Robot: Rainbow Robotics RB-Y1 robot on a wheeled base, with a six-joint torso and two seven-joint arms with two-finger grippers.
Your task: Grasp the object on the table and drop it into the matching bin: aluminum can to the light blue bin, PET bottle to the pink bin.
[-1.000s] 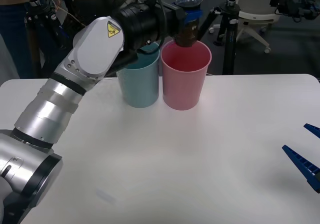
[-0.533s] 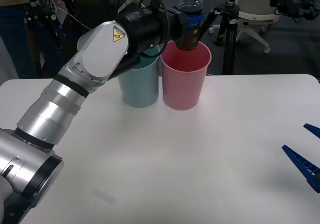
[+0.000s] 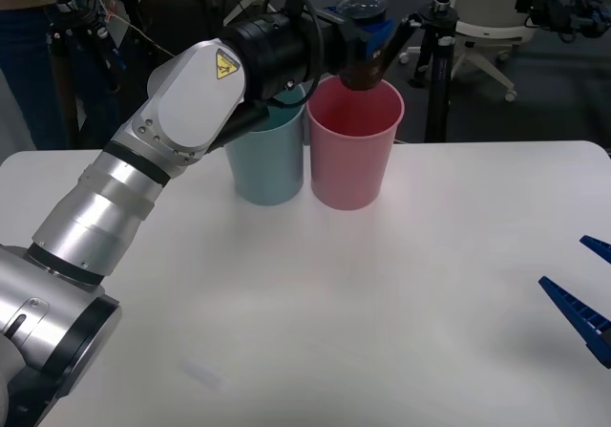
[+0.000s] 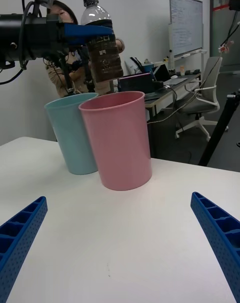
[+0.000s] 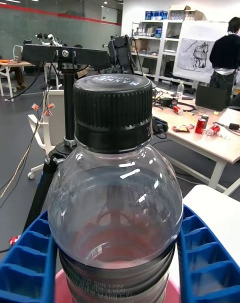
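Item: PET bottle [image 3: 363,35], upright, long axis vertical, cap uppermost; being released from between the opening blue fingers of the left tool [image 3: 368,37]. Position: the pink bin [image 3: 352,142] stands directly beneath the tool, bottle base just above its open rim, light blue bin [image 3: 268,153] touching alongside. Right tool [image 4: 120,243]: fingers spread wide, idle well above the table [image 3: 315,303], well apart from both bins.
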